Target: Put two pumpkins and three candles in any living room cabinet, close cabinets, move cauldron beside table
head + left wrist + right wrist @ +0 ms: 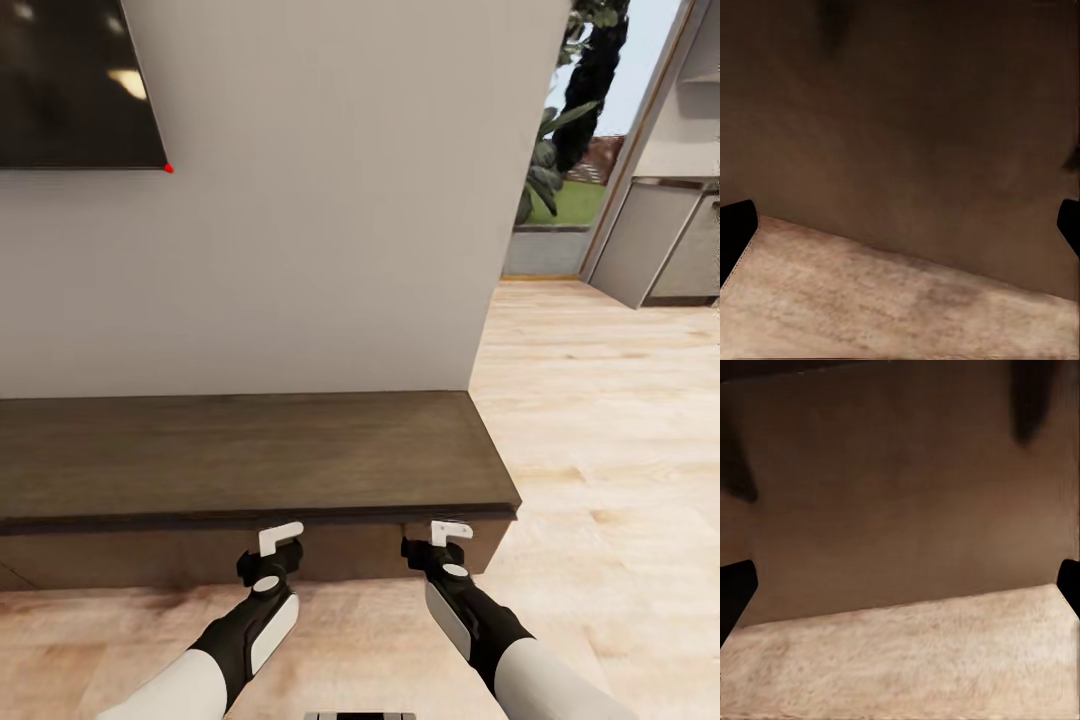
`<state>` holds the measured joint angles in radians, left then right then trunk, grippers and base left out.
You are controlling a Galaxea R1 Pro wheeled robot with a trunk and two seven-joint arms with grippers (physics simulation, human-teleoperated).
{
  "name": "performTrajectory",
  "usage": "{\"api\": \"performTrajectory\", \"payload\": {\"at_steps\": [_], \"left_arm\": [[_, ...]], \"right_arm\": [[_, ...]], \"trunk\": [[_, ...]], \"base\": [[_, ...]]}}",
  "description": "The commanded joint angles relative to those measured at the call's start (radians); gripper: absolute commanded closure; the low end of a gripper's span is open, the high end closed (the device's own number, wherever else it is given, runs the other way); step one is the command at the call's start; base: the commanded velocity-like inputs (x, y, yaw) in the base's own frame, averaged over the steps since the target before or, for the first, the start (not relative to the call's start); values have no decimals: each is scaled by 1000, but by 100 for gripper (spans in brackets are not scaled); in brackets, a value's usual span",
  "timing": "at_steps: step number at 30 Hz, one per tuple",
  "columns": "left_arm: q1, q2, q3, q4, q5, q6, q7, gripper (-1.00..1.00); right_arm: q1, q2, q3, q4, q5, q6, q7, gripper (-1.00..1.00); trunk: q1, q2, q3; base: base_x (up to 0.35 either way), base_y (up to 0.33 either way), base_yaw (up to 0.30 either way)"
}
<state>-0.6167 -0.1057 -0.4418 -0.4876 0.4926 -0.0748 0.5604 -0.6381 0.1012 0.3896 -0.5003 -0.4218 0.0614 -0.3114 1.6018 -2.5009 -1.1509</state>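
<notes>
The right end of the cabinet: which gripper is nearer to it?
Right. The right gripper is at the front of the cabinet, close to its right end; the left gripper is also at the front, nearer the middle.

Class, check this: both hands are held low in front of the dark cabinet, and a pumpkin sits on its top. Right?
Not quite. In the head view the cabinet top is bare; no pumpkin sits there. The left hand and right hand are indeed low before its front.

- cabinet (240, 455): long, low, dark-brown wood, flat top, sitting flush against the grey wall
- plain handle-less fronts look closed from up here
</notes>
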Motion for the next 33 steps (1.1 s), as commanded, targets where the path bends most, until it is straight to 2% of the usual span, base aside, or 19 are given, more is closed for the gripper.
{"api": "performTrajectory", "payload": {"at_steps": [1, 16, 21, 24, 27, 28, 29, 30, 33], "left_arm": [[0, 0, 0, 0, 0, 0, 0, -100], [0, 1, 1, 0, 0, 5, 0, -100], [-1, 1, 3, -2, 2, 31, 1, -100], [-1, 1, 8, -5, 6, 91, 1, -100], [-4, 3, 12, -11, 10, 162, 2, -100], [-6, 4, 13, -15, 12, 211, 2, -100], [-6, 4, 13, -16, 13, 228, 2, -100], [-7, 5, 22, -19, 15, 292, 2, -100], [-7, 3, 64, -21, 20, 428, 2, -100]], "right_arm": [[0, 0, 0, 0, 0, 0, 0, -100], [0, 0, 0, 0, 0, 0, 0, -100], [-1, 0, -1, -2, -2, 12, 21, -100], [-7, -1, -4, -12, -8, 58, 49, -100], [-14, -4, -13, -32, -16, 176, 59, -100], [-16, -3, -30, -38, -19, 236, 62, -100], [-16, -3, -38, -39, -19, 249, 62, -100], [-17, -4, -65, -42, -20, 278, 63, -100], [-13, -12, -105, -43, -22, 308, 63, -100]], "trunk": [[0, 0, 0], [0, 0, 0], [0, 0, 0], [0, 0, 0], [0, 0, 0], [0, 0, 0], [0, 0, 0], [0, 0, 0], [0, 0, 0]], "base": [[-293, 0, 0], [-331, 0, 0], [-335, 0, 0], [-334, 0, 0], [-335, 0, 0], [-334, 0, 0], [-334, 0, 0], [-334, 0, 0], [-321, 0, 0]]}}
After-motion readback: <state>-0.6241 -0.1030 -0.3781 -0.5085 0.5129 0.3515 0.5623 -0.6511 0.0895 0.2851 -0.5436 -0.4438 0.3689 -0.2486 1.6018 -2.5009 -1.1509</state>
